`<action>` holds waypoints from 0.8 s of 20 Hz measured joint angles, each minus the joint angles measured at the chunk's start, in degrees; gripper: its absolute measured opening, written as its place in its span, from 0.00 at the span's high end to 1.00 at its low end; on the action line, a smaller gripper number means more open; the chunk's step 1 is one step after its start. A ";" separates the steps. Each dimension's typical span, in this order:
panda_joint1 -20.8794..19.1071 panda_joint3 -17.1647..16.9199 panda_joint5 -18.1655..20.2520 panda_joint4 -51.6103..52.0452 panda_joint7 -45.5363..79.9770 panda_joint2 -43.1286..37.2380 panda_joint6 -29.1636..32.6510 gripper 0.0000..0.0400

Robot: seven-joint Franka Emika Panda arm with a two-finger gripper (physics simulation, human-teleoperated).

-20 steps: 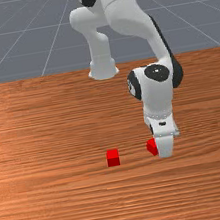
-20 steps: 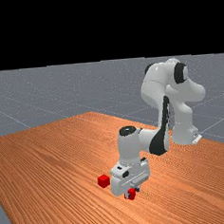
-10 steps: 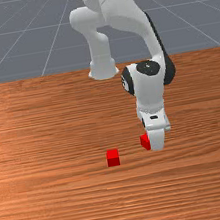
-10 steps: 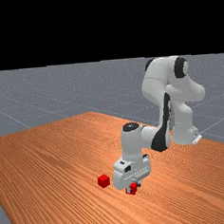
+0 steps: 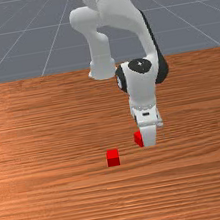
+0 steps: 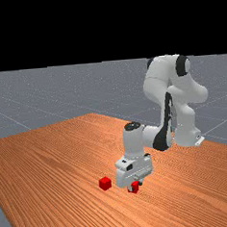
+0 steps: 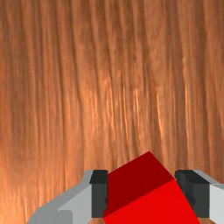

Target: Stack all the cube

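- The claw [image 6: 135, 186] grips a red cube [image 7: 151, 192], two fingers pressed to opposite sides, parted by its bulk.
- A second red cube [image 5: 113, 158] sits nearby on the desk [image 5: 57, 207], toward the front view's left.

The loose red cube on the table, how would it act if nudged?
The loose cube would probably slide rather than roll, given its flat faces. It looks about as tall as wide, so a low nudge likely won't tip it.

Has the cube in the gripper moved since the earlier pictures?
Yes: the held cube has moved toward the front view's left, nearer the other cube, which stayed put.
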 joint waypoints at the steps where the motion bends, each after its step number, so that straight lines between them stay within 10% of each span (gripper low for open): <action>1: -0.04 0.02 0.02 -0.14 -0.02 -0.47 -0.56 0.43; 8: 0.02 -0.03 -0.08 -2.00 0.13 -5.29 -2.88 0.43; 16: -9.36 0.46 0.17 -3.28 -14.99 -6.35 -3.72 0.43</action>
